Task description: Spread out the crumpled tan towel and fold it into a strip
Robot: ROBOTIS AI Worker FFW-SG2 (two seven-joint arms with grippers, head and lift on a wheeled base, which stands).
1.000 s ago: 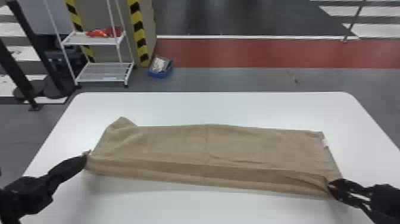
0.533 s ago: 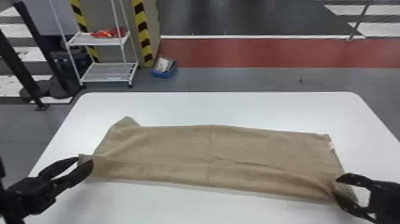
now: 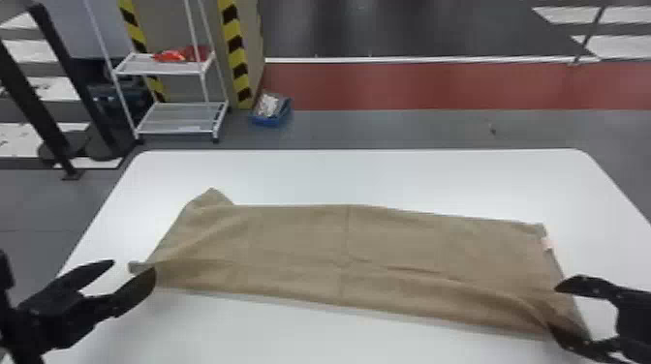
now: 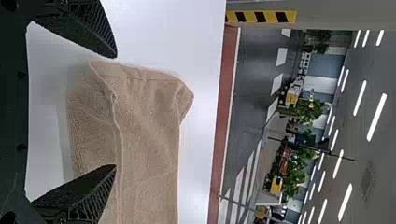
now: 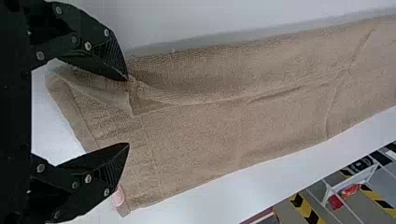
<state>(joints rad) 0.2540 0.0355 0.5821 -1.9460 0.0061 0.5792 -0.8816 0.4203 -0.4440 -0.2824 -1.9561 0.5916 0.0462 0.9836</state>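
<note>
towel (image 3: 300,237), left tool (image 3: 134,266), right tool (image 3: 553,308), opened wider

"What is hidden in the head view?"
"Part of the tan towel (image 3: 378,247), behind the right gripper (image 3: 554,308)."
"And cut off?"
"The white rack's (image 3: 181,117) top and the table's (image 3: 368,174) near edge."
"Blurred?"
"Red items (image 3: 177,54) on the rack, too unclear to identify."

towel (image 3: 300,237) is matt cloth w/ rough nap, table (image 3: 387,179) smooth w/ slight sheen, rack (image 3: 179,117) prob metal.
</note>
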